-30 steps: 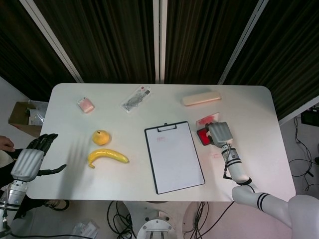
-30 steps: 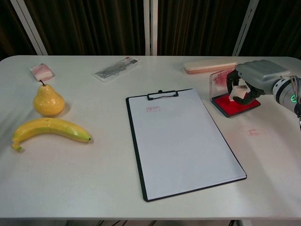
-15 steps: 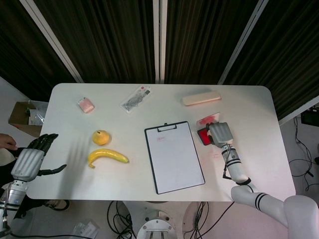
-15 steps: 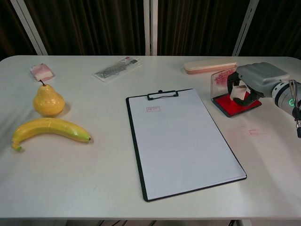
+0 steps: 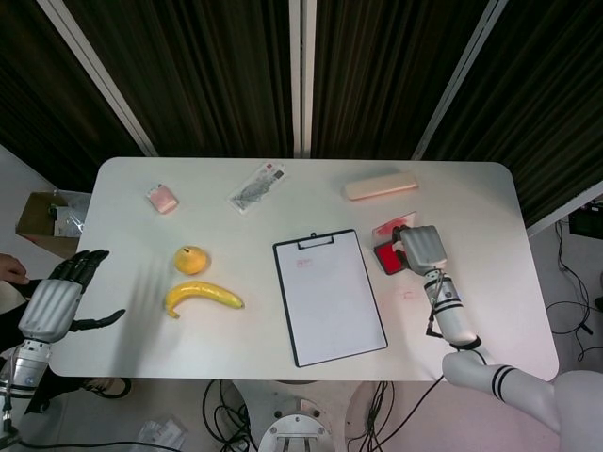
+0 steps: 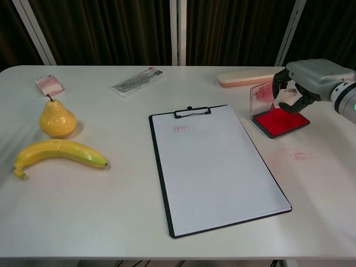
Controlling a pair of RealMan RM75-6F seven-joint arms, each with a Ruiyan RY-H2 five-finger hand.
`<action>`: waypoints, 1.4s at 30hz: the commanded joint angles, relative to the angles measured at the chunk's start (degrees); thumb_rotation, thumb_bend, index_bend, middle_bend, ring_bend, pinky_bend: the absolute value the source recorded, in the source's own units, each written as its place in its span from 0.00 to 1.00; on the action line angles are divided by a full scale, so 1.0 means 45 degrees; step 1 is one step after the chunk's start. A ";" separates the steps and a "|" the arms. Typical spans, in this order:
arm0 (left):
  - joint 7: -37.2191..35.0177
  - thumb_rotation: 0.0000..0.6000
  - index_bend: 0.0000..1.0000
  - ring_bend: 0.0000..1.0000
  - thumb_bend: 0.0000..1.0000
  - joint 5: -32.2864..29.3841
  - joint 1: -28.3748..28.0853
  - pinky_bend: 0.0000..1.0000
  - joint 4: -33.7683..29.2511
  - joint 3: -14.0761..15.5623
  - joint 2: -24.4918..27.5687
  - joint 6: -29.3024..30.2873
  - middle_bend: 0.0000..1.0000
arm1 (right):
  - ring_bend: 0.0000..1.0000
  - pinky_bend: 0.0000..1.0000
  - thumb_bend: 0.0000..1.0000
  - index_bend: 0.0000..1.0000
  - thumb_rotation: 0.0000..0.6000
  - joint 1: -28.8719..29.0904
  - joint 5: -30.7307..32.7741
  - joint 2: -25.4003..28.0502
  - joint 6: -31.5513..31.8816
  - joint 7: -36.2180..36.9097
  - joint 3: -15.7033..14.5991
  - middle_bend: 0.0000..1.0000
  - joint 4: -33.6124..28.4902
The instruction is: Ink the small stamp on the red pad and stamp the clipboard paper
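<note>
Chest view shows the right hand (image 6: 300, 83) raised just above the red pad (image 6: 280, 122), its fingers curled around a small pale object – judged to be the small stamp (image 6: 287, 103), though much of it is hidden by the fingers. The pad lies open on the desk (image 6: 83, 211), its clear, ink-smeared lid (image 6: 260, 95) standing up at the far-left edge. In the head view the same hand (image 5: 421, 250) covers the right part of the pad (image 5: 384, 257).

The inking step appears to be done: the stamp is being lifted off the red surface. The clipboard (image 6: 214, 167) lies well to the left of the pad, with a faint red mark near the top left of its paper (image 6: 222, 178) – most of the sheet is bare.

The next move calls for carrying the stamp leftward over the paper, keeping its face level, and pressing straight down on a bare patch.

The left hand (image 5: 58, 301) is seen off the desk's left edge, fingers spread and holding nothing.
</note>
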 commanded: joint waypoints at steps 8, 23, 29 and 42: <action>-0.0107 0.36 0.08 0.09 0.10 0.0101 0.0145 0.18 0.0040 0.0070 -0.0032 0.0215 0.09 | 0.82 0.93 0.43 0.74 1.00 -0.0285 -0.0346 0.1853 0.1366 -0.2352 -0.0122 0.66 -0.5175; -0.0694 0.37 0.08 0.09 0.10 0.0108 0.0408 0.18 0.0436 0.0103 0.0030 0.0562 0.09 | 0.82 0.93 0.41 0.75 1.00 0.0919 0.2543 -0.2406 0.2456 -0.7095 0.0163 0.65 -0.4972; -0.1157 0.36 0.08 0.09 0.10 0.0113 0.0460 0.18 0.0859 0.0129 -0.0038 0.0577 0.09 | 0.83 0.93 0.41 0.75 1.00 0.1298 0.3359 -0.3807 0.2948 -0.7679 0.0733 0.65 -0.4028; -0.1711 0.36 0.08 0.09 0.10 0.0181 0.0525 0.18 0.1419 0.0163 -0.0143 0.0647 0.09 | 0.83 0.93 0.41 0.75 1.00 0.2081 0.4075 -0.5149 0.3008 -0.8150 0.1500 0.65 -0.2895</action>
